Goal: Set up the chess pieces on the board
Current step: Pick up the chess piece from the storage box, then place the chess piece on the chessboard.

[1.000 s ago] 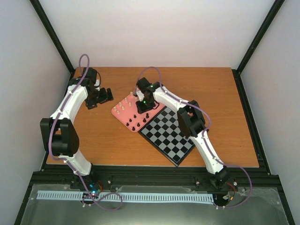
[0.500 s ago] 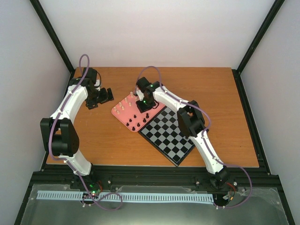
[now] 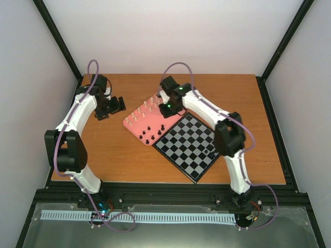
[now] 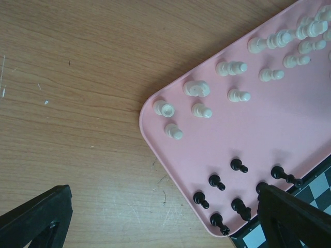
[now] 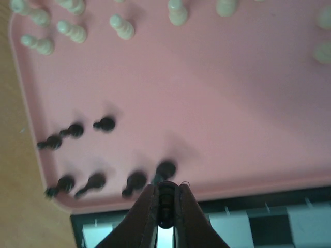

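Observation:
The board (image 3: pixel 189 147) of black and grey checks lies beside a pink tray (image 3: pixel 135 125). Several black pieces (image 3: pixel 150 135) stand at the tray's near end and several cream pieces (image 3: pixel 140 112) at its far end. My right gripper (image 3: pixel 168 109) hovers over the tray's edge by the board. In the right wrist view it (image 5: pixel 165 206) is shut on a black piece (image 5: pixel 165 202), held above the seam between tray (image 5: pixel 232 103) and board (image 5: pixel 258 222). My left gripper (image 3: pixel 115 106) is open and empty over bare table left of the tray (image 4: pixel 269 129).
The orange-brown wooden table (image 3: pixel 103 150) carries only the tray and the board. The left wrist view shows black pieces (image 4: pixel 216 181) and cream pieces (image 4: pixel 196 89) on the tray and a corner of the board (image 4: pixel 321 187). Black frame rails edge the table.
My right arm has swung right and back; its gripper moved from over the black pieces toward the tray's board-side edge. The left arm has not moved.

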`<move>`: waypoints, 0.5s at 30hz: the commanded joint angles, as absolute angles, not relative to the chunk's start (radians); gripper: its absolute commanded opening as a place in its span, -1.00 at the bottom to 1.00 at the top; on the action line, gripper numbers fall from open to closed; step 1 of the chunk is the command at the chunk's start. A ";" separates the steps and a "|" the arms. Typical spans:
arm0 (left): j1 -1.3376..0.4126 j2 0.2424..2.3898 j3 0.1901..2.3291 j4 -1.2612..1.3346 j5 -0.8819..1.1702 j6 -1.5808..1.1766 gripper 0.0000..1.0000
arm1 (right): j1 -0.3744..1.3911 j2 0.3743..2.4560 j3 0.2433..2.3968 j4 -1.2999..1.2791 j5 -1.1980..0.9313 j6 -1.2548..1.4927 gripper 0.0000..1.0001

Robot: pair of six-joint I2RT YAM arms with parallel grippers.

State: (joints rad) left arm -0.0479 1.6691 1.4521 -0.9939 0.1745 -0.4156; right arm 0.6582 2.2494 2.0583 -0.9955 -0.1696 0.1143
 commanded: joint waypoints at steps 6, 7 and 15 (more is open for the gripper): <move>-0.050 1.664 1.451 -0.971 0.201 -0.433 1.00 | 0.571 1.832 1.524 -0.990 -0.126 0.131 -0.93; -0.049 1.663 1.451 -0.970 0.200 -0.433 1.00 | 0.571 1.795 1.469 -0.992 -0.126 0.136 -0.93; -0.051 1.657 1.436 -0.962 0.207 -0.437 1.00 | 0.569 1.563 1.138 -0.956 -0.099 0.218 -0.93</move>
State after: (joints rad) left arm -0.0479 1.6691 1.4414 -0.9825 0.1925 -0.4175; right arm 0.5659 1.6558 1.2140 -0.9810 -0.1234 0.1661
